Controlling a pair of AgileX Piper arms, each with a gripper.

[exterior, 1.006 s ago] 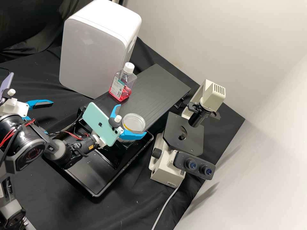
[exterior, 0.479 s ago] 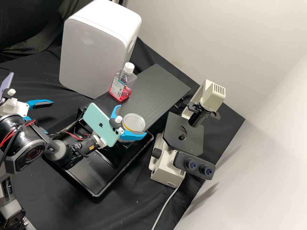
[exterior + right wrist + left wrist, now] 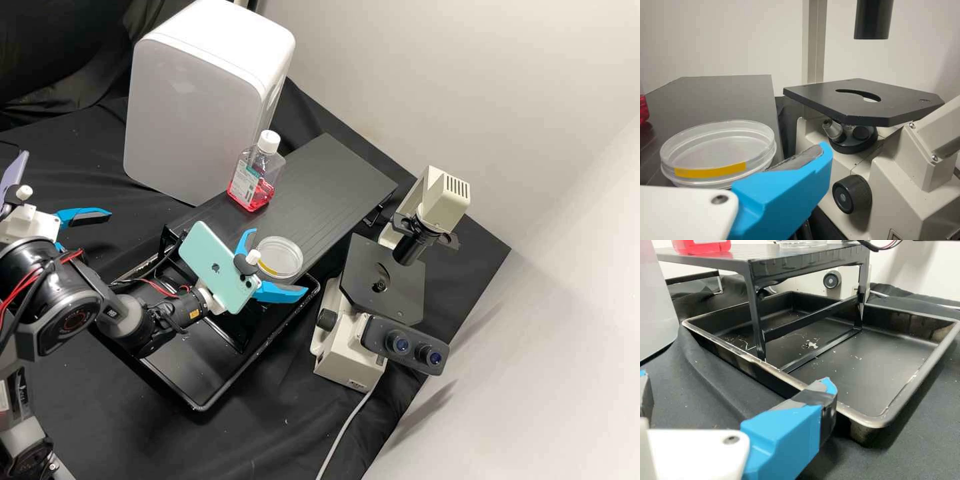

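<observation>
A clear lidded petri dish (image 3: 279, 257) with a yellow strip (image 3: 710, 172) rests on the near corner of the black raised shelf (image 3: 320, 193). My right gripper (image 3: 275, 263) is open and straddles the dish, one blue finger (image 3: 244, 240) on its far side and the other (image 3: 790, 190) on its near side, by the microscope (image 3: 373, 313). A flask of red liquid (image 3: 253, 175) with a white cap stands farther back on the shelf. My left gripper (image 3: 735, 385) is open and empty, low over the black cloth just outside the black tray (image 3: 900, 405).
The shelf's near legs (image 3: 756, 315) stand in the tray (image 3: 200, 373). A white box (image 3: 200, 93) stands behind the flask. The microscope's stage (image 3: 865, 102) lies just beyond the dish, level with the shelf. A wall closes off the right side.
My right gripper has shifted a little toward the microscope and lower, its fingers still apart about the dish. The dish, the flask and my left arm have kept their places.
</observation>
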